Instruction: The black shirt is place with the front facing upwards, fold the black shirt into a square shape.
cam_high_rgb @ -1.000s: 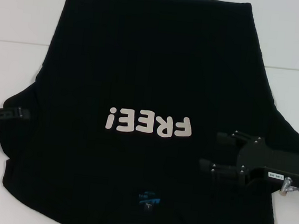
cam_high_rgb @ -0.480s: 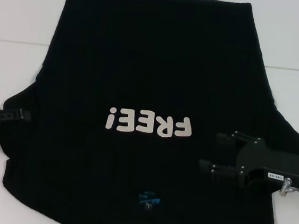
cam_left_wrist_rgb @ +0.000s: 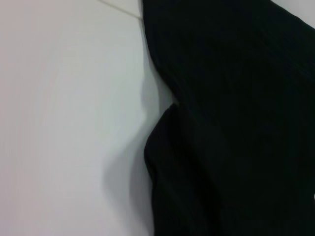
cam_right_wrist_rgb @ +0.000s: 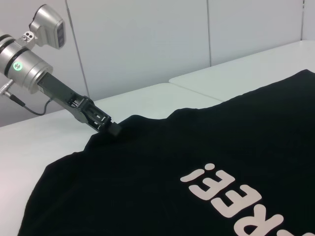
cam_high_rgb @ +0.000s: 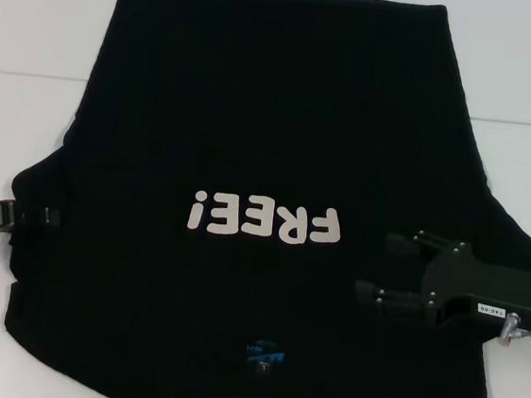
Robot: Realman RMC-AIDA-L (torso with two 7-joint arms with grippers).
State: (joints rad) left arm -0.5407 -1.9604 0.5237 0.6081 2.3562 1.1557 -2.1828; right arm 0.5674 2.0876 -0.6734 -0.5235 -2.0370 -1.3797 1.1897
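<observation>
— Where's your shirt?

— The black shirt (cam_high_rgb: 260,160) lies flat on the white bench (cam_high_rgb: 35,42), print up, collar nearest you.

— And the left claw?

— Your left claw (cam_high_rgb: 43,217) sits at the sleeve edge on its side, its tip on the cloth. You can't tell whether it is wide or narrow.

— The right one?

— The right claw (cam_high_rgb: 384,268) reaches in over the other sleeve; the shirt spreads beneath and ahead of it. Its fingers stand parted, holding nothing.
</observation>
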